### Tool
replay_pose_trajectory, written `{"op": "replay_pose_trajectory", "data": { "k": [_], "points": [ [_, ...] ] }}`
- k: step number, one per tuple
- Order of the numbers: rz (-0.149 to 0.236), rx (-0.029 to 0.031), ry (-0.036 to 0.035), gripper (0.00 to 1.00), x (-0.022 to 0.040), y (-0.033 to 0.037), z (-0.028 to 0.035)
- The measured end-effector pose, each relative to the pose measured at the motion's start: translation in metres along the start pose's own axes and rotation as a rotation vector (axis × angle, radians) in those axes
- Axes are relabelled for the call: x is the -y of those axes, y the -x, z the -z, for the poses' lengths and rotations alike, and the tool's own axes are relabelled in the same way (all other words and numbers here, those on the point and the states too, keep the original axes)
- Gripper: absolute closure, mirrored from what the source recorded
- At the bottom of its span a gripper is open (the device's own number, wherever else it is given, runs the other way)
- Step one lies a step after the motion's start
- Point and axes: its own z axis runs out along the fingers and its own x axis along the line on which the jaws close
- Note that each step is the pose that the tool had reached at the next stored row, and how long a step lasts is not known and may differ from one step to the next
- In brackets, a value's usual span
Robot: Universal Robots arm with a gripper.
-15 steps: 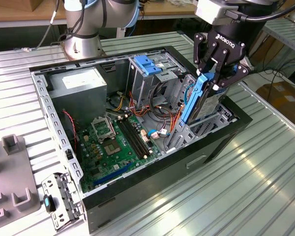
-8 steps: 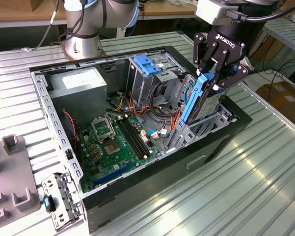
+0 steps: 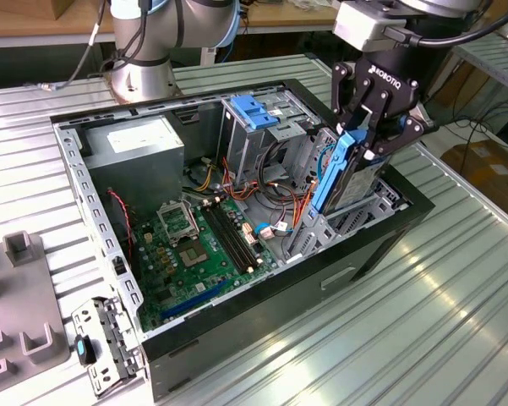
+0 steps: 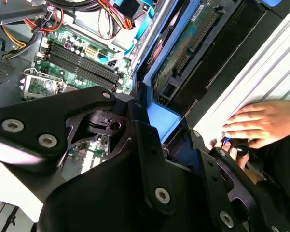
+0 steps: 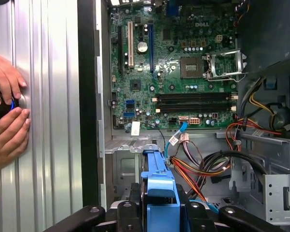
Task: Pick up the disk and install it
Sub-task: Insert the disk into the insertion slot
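The disk (image 3: 345, 173), a dark flat drive with bright blue side rails, stands tilted on edge above the drive bay at the side of the open computer case (image 3: 110, 245) on the exterior view's right. My gripper (image 3: 361, 138) is shut on its upper end, black fingers on either side of the blue rail. In the first wrist view the blue rail of the disk (image 5: 158, 186) runs out from between the fingers of the gripper (image 5: 159, 212) toward the case floor. In the second wrist view the disk (image 4: 186, 53) shows its green circuit side.
The motherboard (image 3: 203, 245) lies on the case floor with red, orange and black cables (image 5: 198, 164) beside the bay. A light-blue latch plate (image 3: 254, 110) tops the drive cage. A person's hands (image 5: 7, 116) rest on the ribbed table beside the case. Grey fixtures (image 3: 21, 304) sit at the exterior view's left.
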Motion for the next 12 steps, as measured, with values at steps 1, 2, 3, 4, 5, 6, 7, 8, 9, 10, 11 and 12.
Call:
{"op": "replay_pose_trajectory", "data": {
  "k": [1, 2, 3, 4, 5, 6, 7, 8, 9, 10, 11, 12],
  "points": [
    [0.000, -0.0002, 0.0000, 0.63, 0.0000, 0.0000, -0.0001],
    [0.000, -0.0003, 0.0000, 0.63, 0.0000, 0.0000, -0.0001],
    [0.000, -0.0004, 0.0000, 0.63, 0.0001, 0.0000, -0.0001],
    [0.000, -0.0003, 0.0000, 0.63, 0.0000, 0.0000, -0.0002],
    [0.000, -0.0002, 0.0000, 0.63, 0.0001, 0.0000, -0.0002],
    [0.000, -0.0004, -0.0001, 0.62, 0.0000, 0.0000, -0.0002],
    [0.000, -0.0003, 0.0000, 0.62, 0.0001, 0.0000, -0.0002],
    [0.000, -0.0002, 0.0000, 0.56, 0.0000, 0.0000, -0.0003],
    [0.000, 0.0000, 0.0000, 0.56, 0.0001, 0.0000, -0.0008],
    [0.000, 0.0004, 0.0000, 0.56, 0.0001, 0.0001, -0.0025],
    [0.000, 0.0002, 0.0000, 0.56, 0.0001, 0.0002, -0.0044],
    [0.000, -0.0002, 0.0000, 0.57, 0.0005, 0.0004, -0.0079]
  ]
}}
